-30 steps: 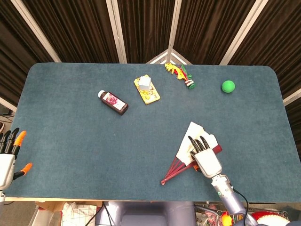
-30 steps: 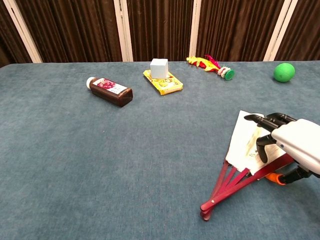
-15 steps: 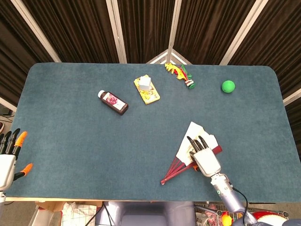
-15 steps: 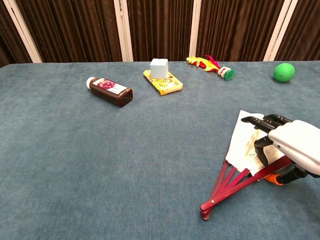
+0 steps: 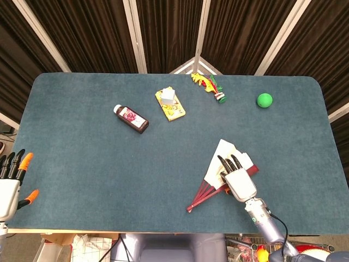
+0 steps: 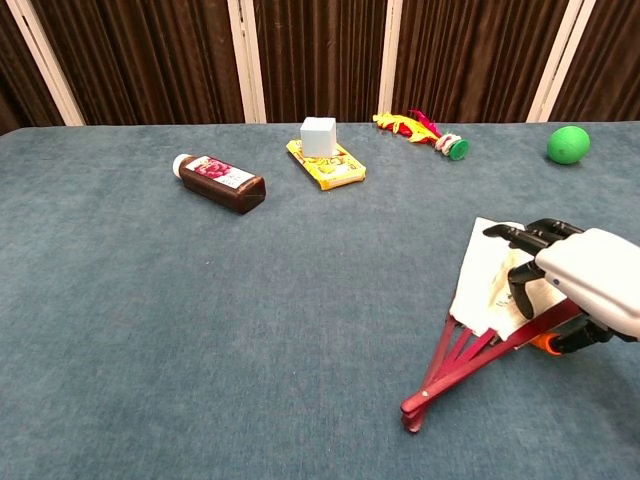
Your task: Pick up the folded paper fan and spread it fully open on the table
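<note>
1. Paper-and-red-stick folding fan (image 5: 218,174) is lying on the teal felt counter (image 5: 98,164), near the front edge on the robot's right side. It's only part way spread: a narrow white wedge, with the red ribs bunched at the pivot.
2. Long axis runs diagonally. The pivot end points toward the front and a bit left, and the white paper end points away toward the far right.
3. Right robot hand (image 5: 235,177) sits right on top of the fan's right edge. Its dark fingers (image 6: 520,240) are laid over the paper with an orange-tipped thumb tucked under by the red outer stick. Looks like it's gripping that stick, though the actual pinch is partly hidden.
4. Left robot hand (image 5: 12,183) is way off at the front left corner, fingers apart and holding nothing. So the right one is clearly nearer.
5. My guess: the next bit is sweeping that outer stick to the right, away from the rest, to fan it wider.
6. One container that I can spot is the brown bottle lying toward the back left.
</note>
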